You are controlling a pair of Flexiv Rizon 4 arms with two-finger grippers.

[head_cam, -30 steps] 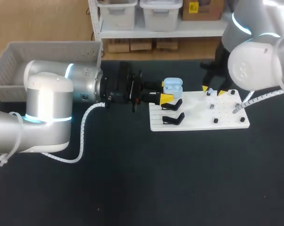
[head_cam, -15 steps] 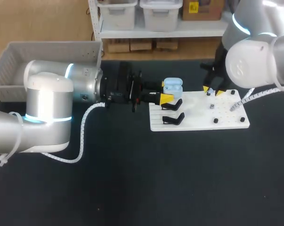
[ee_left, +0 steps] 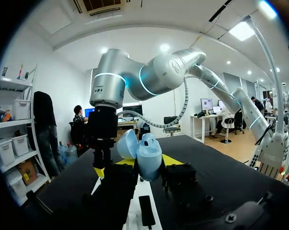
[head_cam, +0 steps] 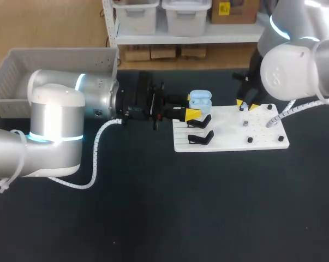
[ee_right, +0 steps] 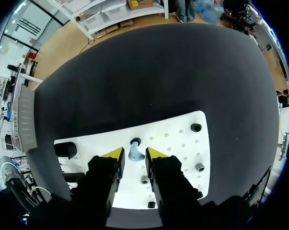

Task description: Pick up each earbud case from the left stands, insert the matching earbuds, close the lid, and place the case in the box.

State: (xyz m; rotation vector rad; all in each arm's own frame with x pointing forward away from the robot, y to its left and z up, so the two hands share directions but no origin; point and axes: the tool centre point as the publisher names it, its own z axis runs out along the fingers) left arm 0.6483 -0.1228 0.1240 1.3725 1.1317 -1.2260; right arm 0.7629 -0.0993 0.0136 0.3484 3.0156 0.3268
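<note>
A black table [head_cam: 153, 218] fills the room's middle, with a grey box [head_cam: 22, 71] at its ten o'clock corner and a white board [head_cam: 262, 136] toward two o'clock. At the board's ten o'clock corner the left gripper [head_cam: 191, 113] clamps a pale blue earbud case [head_cam: 200, 100], lid open. The right gripper [ee_right: 133, 153] hangs spread around an earbud [ee_right: 135, 156] near twelve o'clock, not touching it. Earbud pickup seems in hand; next, pinch it gently and lift straight.

The board [head_cam: 229, 139] lies right of the middle. The case [head_cam: 200, 100] sits at its far left corner, with my left gripper [head_cam: 191, 113] just left of it. The box [head_cam: 60, 55] is at the far left.
</note>
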